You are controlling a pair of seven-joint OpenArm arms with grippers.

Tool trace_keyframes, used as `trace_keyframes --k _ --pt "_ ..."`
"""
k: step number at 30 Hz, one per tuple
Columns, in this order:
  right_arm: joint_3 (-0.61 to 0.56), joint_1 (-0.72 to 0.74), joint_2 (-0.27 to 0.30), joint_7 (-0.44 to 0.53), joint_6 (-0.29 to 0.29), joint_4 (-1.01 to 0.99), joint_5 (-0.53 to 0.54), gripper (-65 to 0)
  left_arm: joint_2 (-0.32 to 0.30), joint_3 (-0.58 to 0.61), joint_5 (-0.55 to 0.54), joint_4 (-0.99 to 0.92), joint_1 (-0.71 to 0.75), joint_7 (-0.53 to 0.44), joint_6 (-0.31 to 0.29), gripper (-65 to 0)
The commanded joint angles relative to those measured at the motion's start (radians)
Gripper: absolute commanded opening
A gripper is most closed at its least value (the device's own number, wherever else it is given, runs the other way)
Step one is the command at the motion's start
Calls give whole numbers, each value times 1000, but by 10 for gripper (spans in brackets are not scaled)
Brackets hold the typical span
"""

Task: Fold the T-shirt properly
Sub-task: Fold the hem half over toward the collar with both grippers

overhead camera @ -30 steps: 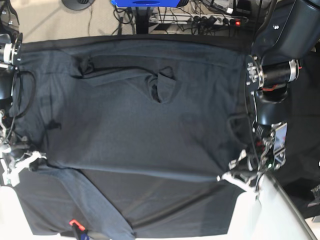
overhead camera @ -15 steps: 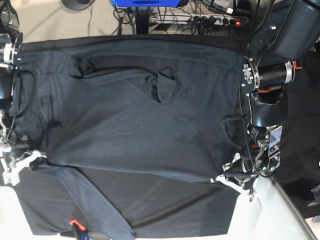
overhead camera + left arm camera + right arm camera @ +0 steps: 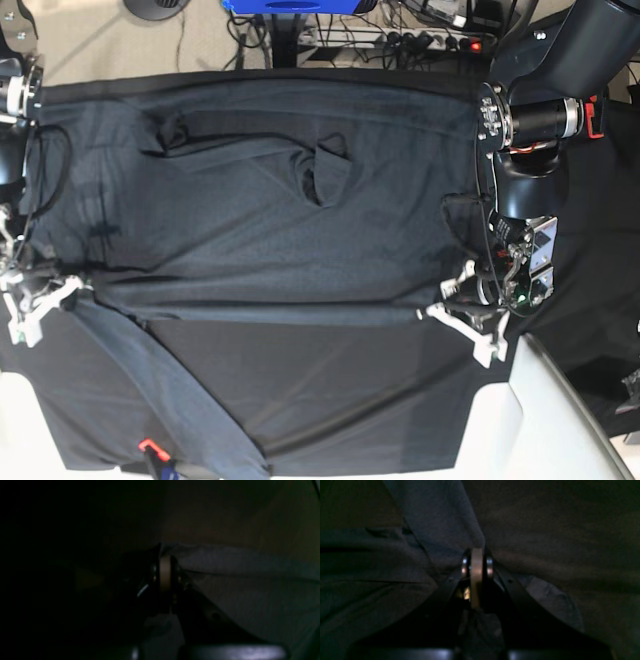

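The dark slate-grey T-shirt (image 3: 270,220) lies spread across the black table cloth (image 3: 330,390). The end of one long sleeve is bunched near the middle, and the other sleeve (image 3: 170,400) trails toward the near edge. My left gripper (image 3: 427,312) is shut on the near hem's right corner; the left wrist view shows its jaws (image 3: 165,552) pressed together on fabric. My right gripper (image 3: 74,288) is shut on the hem's left corner, and in the right wrist view grey knit folds over its closed tips (image 3: 477,552). The hem stretches fairly straight between the two.
A small red-orange object (image 3: 150,447) lies at the cloth's near edge by the sleeve end. A white surface (image 3: 560,420) sits at the near right corner. Cables and a power strip (image 3: 420,40) lie on the floor beyond the table's far edge.
Both grippers have moved toward the far side of the table, taking the near hem with them. More black cloth now shows in front of the shirt.
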Motion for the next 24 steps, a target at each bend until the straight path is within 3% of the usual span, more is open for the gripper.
trace_keyframes --k 1,4,10,24 --pt "3 28 28 8 1 16 9 -650 -8 -1 -11 38 -28 1 -22 -650" --pt "3 27 30 -24 1 16 9 -650 -9 -1 -6 145 16 57 -82 -650" --pt "5 5 47 -38 1 19 9 -650 -9 -1 -11 343 111 179 -93 -650" --pt "11 -113 42 -81 1 138 16 -650 -26 -12 -11 446 239 185 -94 -650"
